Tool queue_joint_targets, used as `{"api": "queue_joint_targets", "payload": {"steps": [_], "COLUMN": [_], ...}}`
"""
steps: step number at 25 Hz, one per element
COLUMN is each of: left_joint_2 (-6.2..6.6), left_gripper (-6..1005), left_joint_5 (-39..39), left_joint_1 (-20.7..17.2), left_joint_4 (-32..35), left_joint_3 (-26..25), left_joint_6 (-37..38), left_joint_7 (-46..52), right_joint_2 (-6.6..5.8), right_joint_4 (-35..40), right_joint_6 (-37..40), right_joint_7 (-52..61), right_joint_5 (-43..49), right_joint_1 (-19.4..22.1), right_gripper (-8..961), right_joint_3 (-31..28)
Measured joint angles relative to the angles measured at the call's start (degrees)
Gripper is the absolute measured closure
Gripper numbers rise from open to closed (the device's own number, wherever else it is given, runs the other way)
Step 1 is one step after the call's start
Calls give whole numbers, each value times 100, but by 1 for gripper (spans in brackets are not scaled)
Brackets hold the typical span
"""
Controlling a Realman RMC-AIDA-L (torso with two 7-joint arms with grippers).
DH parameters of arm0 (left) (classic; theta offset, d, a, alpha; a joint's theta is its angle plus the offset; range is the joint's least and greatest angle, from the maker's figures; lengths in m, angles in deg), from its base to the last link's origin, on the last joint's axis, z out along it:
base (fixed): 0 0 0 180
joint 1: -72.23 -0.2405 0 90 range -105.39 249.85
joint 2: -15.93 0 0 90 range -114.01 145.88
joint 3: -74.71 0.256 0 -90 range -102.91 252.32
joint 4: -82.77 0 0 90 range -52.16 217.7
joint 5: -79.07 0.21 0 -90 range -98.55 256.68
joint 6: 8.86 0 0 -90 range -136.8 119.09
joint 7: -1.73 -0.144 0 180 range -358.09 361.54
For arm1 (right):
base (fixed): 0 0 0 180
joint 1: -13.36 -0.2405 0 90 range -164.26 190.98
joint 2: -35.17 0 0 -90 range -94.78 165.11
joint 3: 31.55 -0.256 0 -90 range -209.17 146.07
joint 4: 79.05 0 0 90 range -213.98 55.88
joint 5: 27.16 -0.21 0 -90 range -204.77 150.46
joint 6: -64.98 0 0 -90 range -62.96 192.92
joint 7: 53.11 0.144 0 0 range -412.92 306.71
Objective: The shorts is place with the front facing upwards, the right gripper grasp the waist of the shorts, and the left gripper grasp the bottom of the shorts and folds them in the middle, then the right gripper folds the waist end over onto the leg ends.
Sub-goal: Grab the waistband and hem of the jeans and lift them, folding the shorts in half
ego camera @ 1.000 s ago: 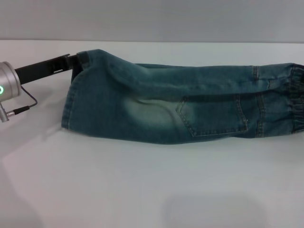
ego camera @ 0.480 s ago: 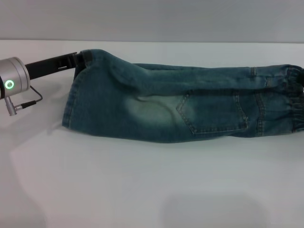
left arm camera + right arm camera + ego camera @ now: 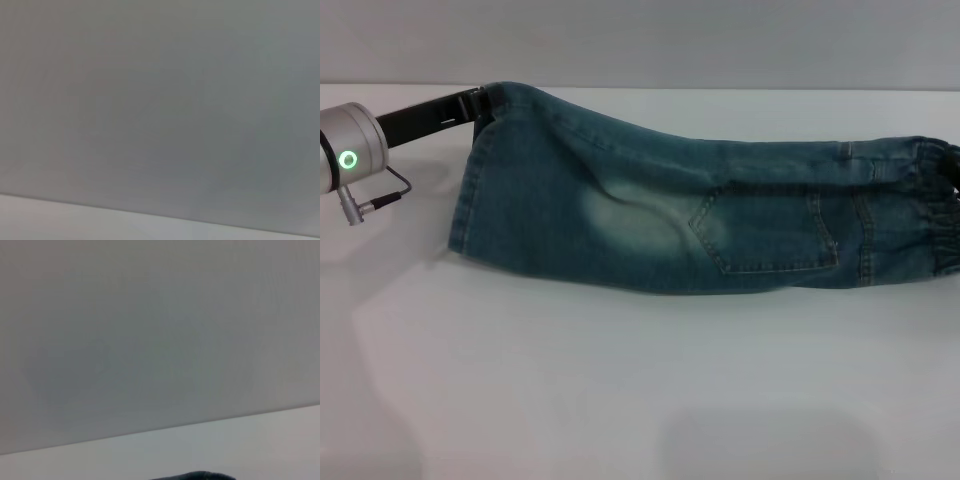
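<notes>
The blue denim shorts point(image 3: 650, 215) lie folded lengthwise across the white table point(image 3: 620, 380), a back pocket facing up. The leg ends are at the left and the elastic waist point(image 3: 935, 210) is at the right frame edge. My left gripper point(image 3: 480, 100) reaches in from the left on a black finger bar and is shut on the far corner of the leg hem, holding it slightly raised. A dark sliver of my right gripper point(image 3: 955, 165) shows at the waistband, at the head view's right edge. Only a dark edge point(image 3: 195, 476) shows in the right wrist view.
The left arm's silver wrist point(image 3: 345, 160), with a green light and a cable, hangs over the table's left side. A grey wall point(image 3: 640, 40) stands behind the table's far edge. The left wrist view shows only wall and table.
The left gripper has carried the leg hem corner farther back. The ridge along the shorts' far edge has stretched flatter. The waist end has barely shifted.
</notes>
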Motion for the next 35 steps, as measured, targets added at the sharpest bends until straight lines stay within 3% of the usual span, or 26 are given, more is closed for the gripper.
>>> {"api": "queue_joint_targets", "payload": {"steps": [12, 27, 35], "left_joint_2": [-9, -8, -12], "left_gripper": [957, 957, 862], "left_joint_5": [-46, -119, -121], "left_joint_1": [25, 40, 118], "left_joint_4": [-178, -251, -381], "left_joint_3": [507, 538, 537], "left_joint_6": [-761, -1266, -1467], "left_joint_7": [-6, -53, -440], "right_joint_2": [-1, -37, 0], "right_joint_4": [-134, -161, -137], "right_joint_6": [-1, -19, -306], "right_joint_7": [-217, -509, -520], "right_joint_5": [-245, -563, -563], "right_joint_1": [30, 47, -2], "right_gripper": [952, 953, 696], "right_joint_3": [0, 20, 43]}}
